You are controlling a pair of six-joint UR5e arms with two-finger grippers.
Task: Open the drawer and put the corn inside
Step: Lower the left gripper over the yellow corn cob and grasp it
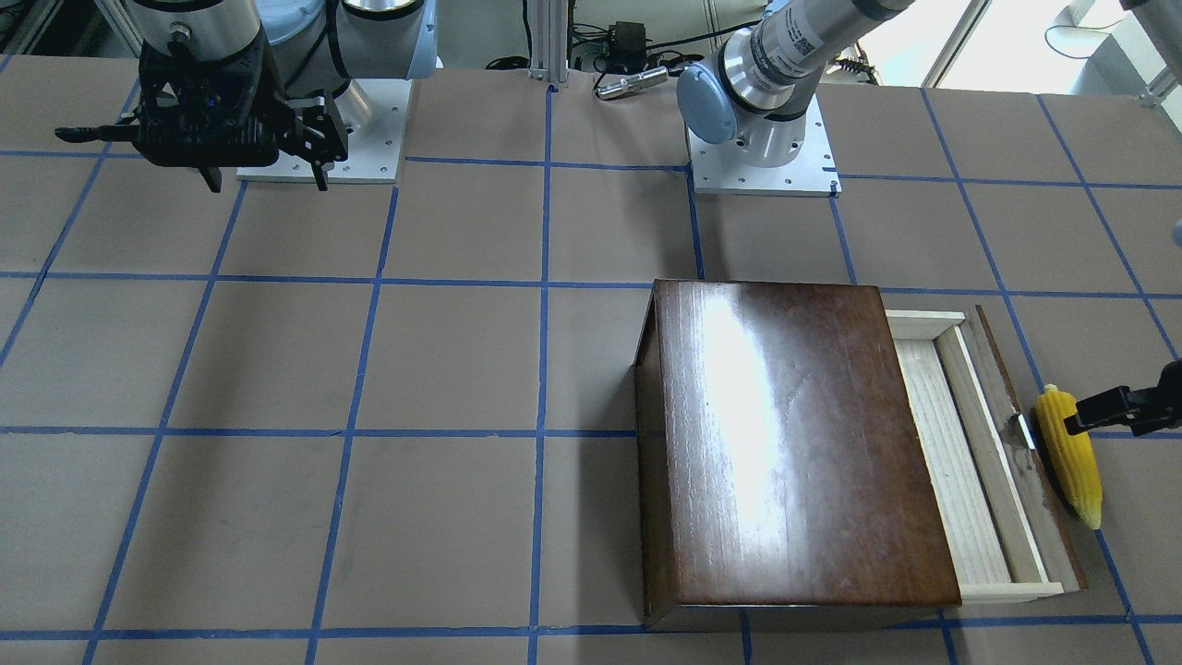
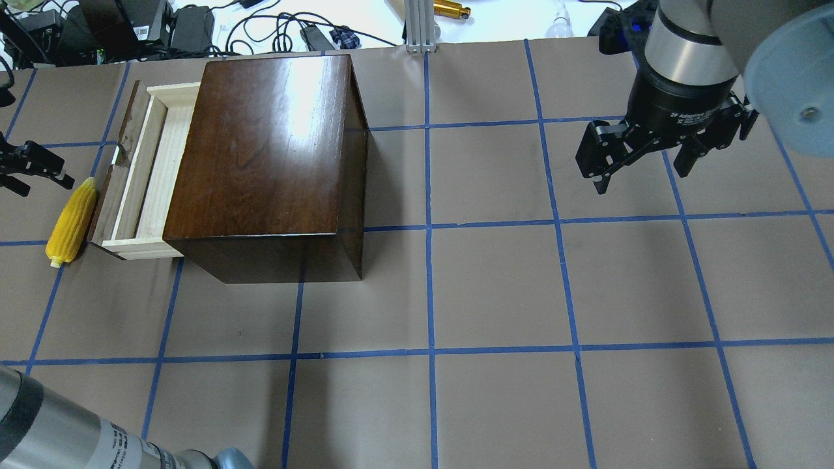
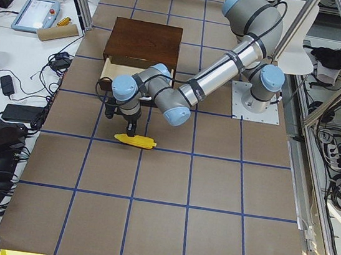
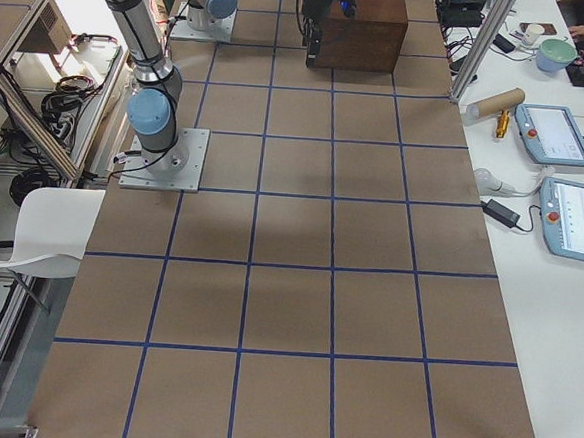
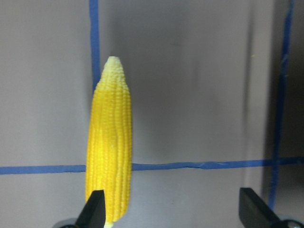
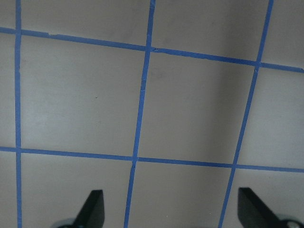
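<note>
Left gripper (image 5: 173, 211): jaws spread wide and holding nothing. We have it hanging over the thick end of the cob.
Line-up: in the wrist view one finger (image 5: 96, 211) overlaps the cob's butt, and the other sits well off to the side over bare paper. We're not centred.
Corn (image 5: 109, 152): lying flat on the counter (image 2: 495, 286), outside the drawer. It runs parallel to the dark front panel, a clear gap away, with the pointed tip away from the gripper.
Knob (image 1: 1023, 429): well apart from the cob's thick end, so there's room on that side.
Drawer (image 2: 153, 169): already pulled out of the box (image 2: 267, 143), with its pale floor showing and nothing in it.
Step in hand: we judge it's the grasp on the corn.
How to do it well: slide sideways until the cob sits midway between the fingers. Then move along it towards its middle and come straight down. The closing line already crosses the cob's width, so no twist is needed. Close gently, because a rounded, tapered toy may squirt out.
Then: lift over the front panel and set it lengthwise in the tray.
Right gripper (image 2: 642, 172): open too, idling over the counter well apart from the box.
</note>
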